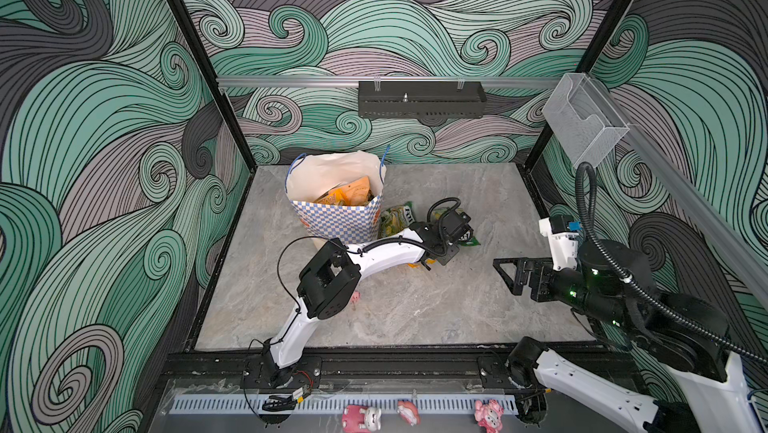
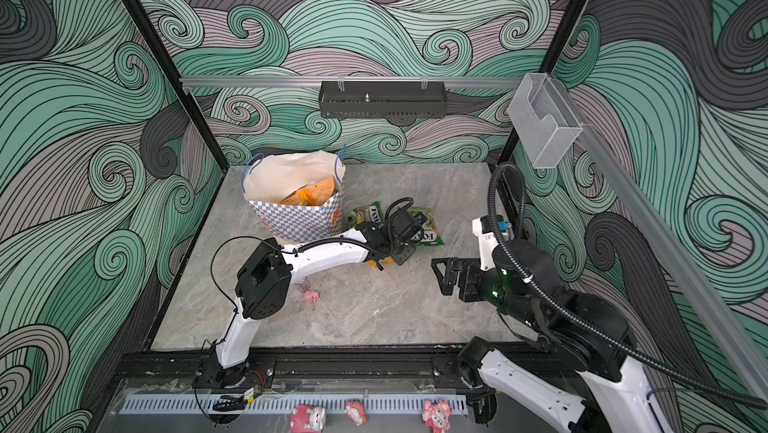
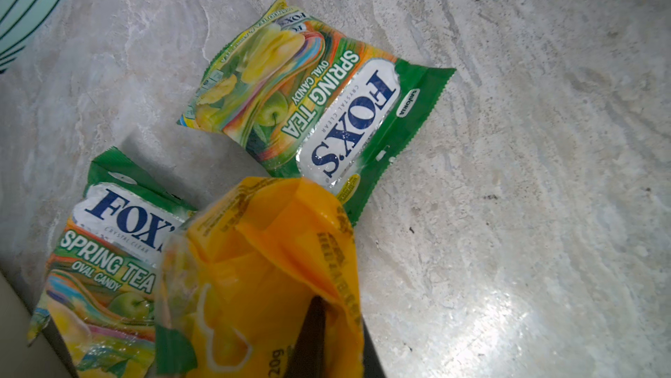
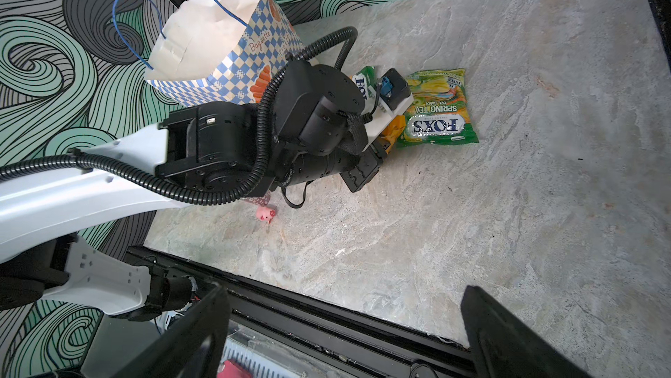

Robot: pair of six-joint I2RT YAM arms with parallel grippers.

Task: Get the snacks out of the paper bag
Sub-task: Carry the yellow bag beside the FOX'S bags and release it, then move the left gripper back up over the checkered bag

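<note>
Grey marbled tabletop (image 1: pixel 415 318), walled by teal swirl-patterned panels (image 1: pixel 104 127). The paper bag (image 1: pixel 338 221) stands at 11 o'clock, snacks (image 1: pixel 349 196) inside. At its 4 o'clock lie two FOX'S candy bags (image 3: pixel 308 100); the left gripper (image 3: pixel 326 336) pinches an orange-yellow bag (image 3: pixel 261 267). At 3 o'clock the right gripper (image 1: pixel 508 276) hangs spread, empty.

Upright paper bag (image 2: pixel 296 222), orange snacks (image 2: pixel 312 194) apparently inside
</note>
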